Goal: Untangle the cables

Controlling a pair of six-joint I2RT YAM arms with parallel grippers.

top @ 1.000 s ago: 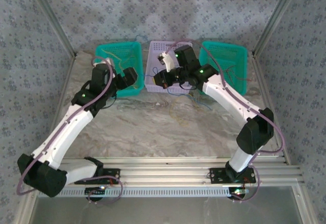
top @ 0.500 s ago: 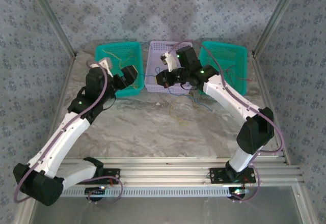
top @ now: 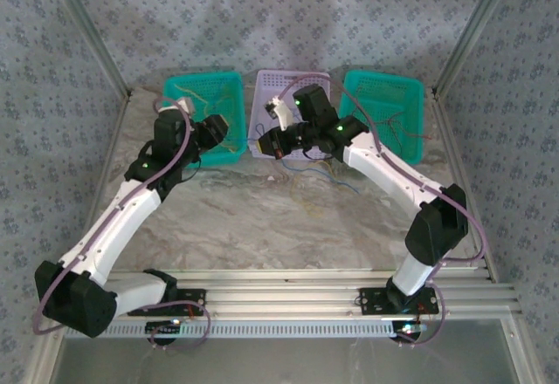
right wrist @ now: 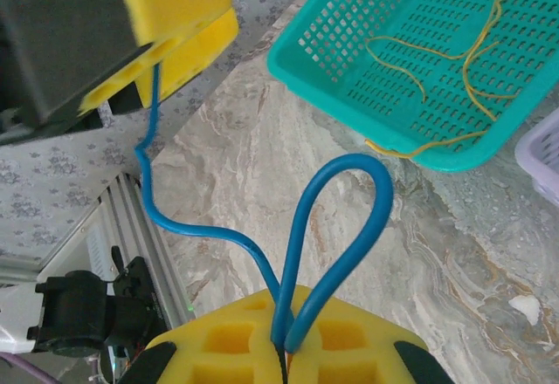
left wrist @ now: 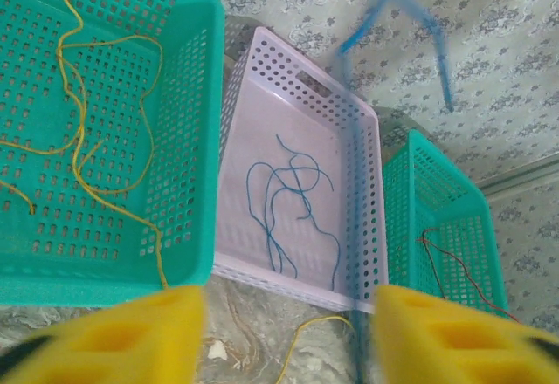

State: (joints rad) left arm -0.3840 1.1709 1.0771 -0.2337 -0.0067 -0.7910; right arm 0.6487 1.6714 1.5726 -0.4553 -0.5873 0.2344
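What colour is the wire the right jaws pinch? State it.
Blue thin wire, best in right wrist view.

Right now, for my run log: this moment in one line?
right hand: shut on blue cable | left hand: open around same cable | left teal basket: yellow cables | lilac basket: blue cables

Two teal baskets (top: pixel 188 77), one lilac basket (top: pixel 271 83), two arms (top: pixel 122 218), loose cables (left wrist: pixel 293 183) too many and fine for a count.
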